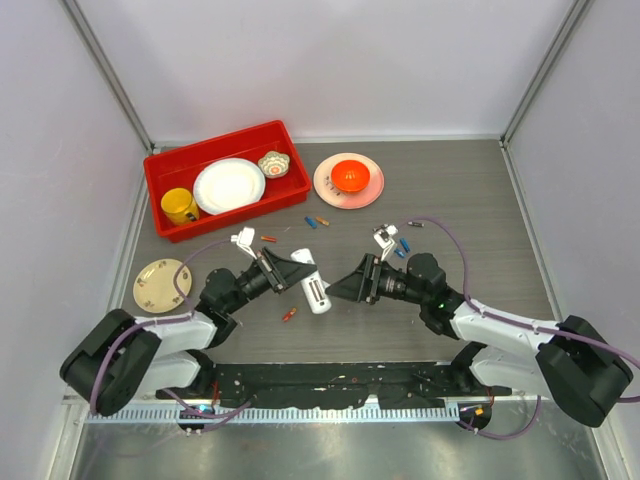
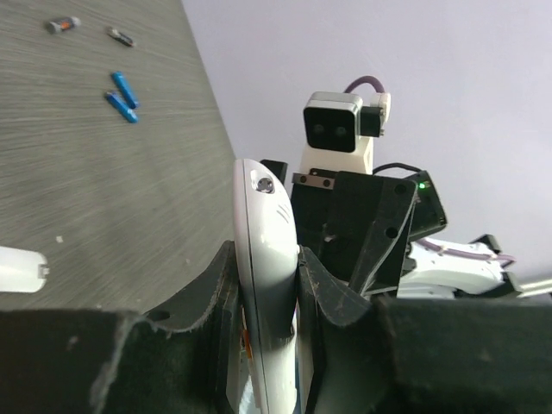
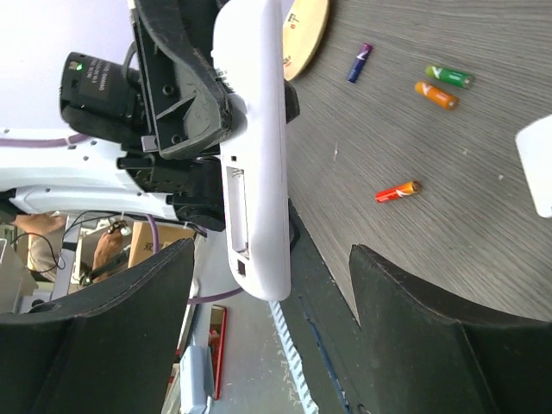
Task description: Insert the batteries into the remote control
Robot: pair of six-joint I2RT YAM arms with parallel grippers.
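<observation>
My left gripper (image 2: 267,293) has its jaws clamped on the remote control (image 2: 261,241). My right gripper (image 3: 272,297) jaws stand wide, seemingly empty. The batteries (image 3: 398,191) lie scattered on the table (image 3: 483,138).

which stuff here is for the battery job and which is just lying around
For the job:
remote control, held in the left gripper
loose batteries

Lying about:
red bin
yellow mug
white plate
orange bowl
tan disc
</observation>
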